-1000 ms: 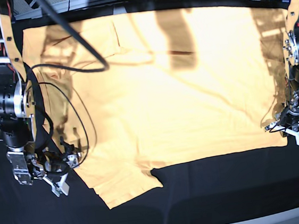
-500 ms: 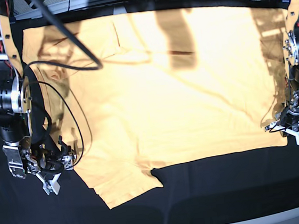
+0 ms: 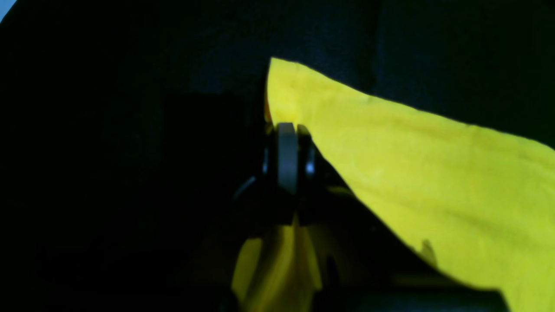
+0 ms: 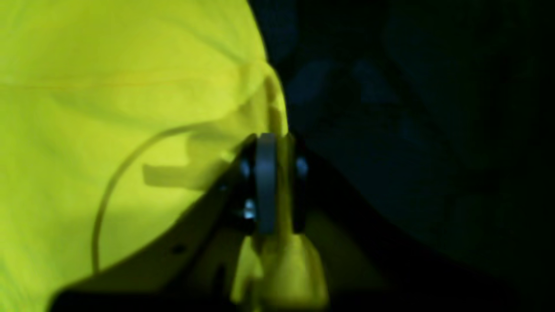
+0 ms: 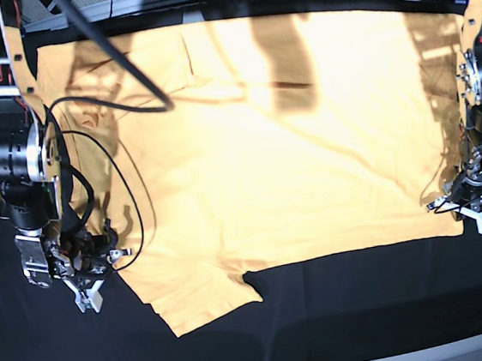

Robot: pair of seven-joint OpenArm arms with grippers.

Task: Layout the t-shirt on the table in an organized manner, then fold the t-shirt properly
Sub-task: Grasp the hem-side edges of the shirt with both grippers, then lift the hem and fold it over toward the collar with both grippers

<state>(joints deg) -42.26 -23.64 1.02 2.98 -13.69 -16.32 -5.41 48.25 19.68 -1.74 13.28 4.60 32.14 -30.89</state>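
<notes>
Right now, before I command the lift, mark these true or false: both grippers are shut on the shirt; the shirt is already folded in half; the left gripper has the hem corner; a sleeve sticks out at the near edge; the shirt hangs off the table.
1. Both grippers are shut on the t-shirt. True: the left gripper and the right gripper each pinch cloth.
2. It is folded in half. False: it lies spread flat.
3. The left gripper holds a hem corner. True.
4. A sleeve sticks out at the near edge. True.
5. It hangs off the table. False: black surface shows along its near edge.
</notes>
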